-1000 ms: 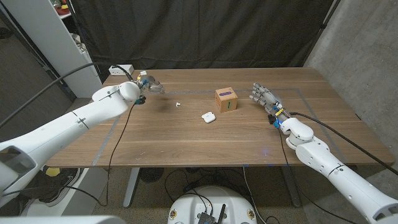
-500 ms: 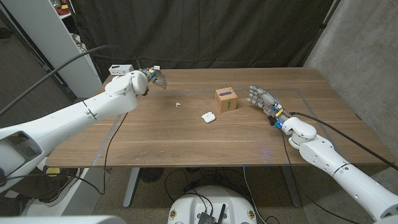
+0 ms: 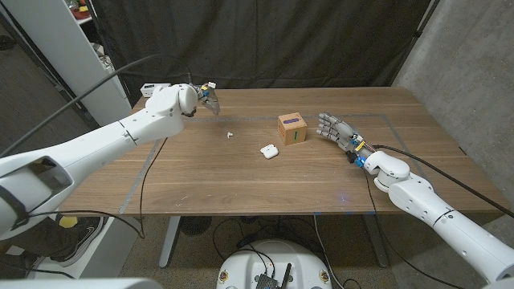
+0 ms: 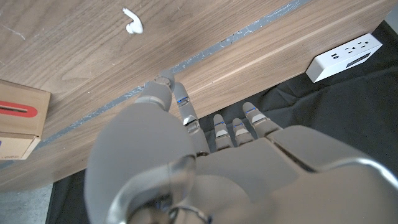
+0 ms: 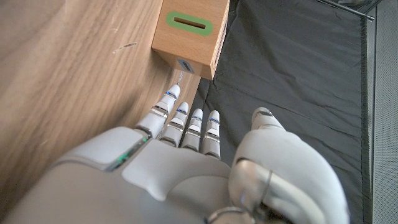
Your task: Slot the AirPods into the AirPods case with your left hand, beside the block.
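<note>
A small white AirPod [image 3: 229, 134] lies on the wooden table, left of the white AirPods case [image 3: 269, 150]. Just behind and to the right of the case stands the wooden block [image 3: 292, 128]. My left hand [image 3: 206, 93] hovers near the table's back left, behind the AirPod, fingers spread and holding nothing. In the left wrist view the left hand [image 4: 205, 162] reaches toward the AirPod [image 4: 132, 22], with the block [image 4: 18, 127] off to one side. Right of the block, my right hand [image 3: 337, 130] stays by the table with fingers extended and empty; the right wrist view shows the right hand [image 5: 186, 155] pointing at the block [image 5: 189, 34].
A white power strip [image 3: 157, 87] lies at the table's back left corner, close to my left hand, and appears again as the power strip [image 4: 347, 51] in the left wrist view. A black curtain hangs behind the table. A white shelf post [image 3: 80, 56] stands at the left.
My left arm has risen and swung toward the table's back and to the right, nearer the AirPod's side. The right hand has edged slightly closer to the block.
</note>
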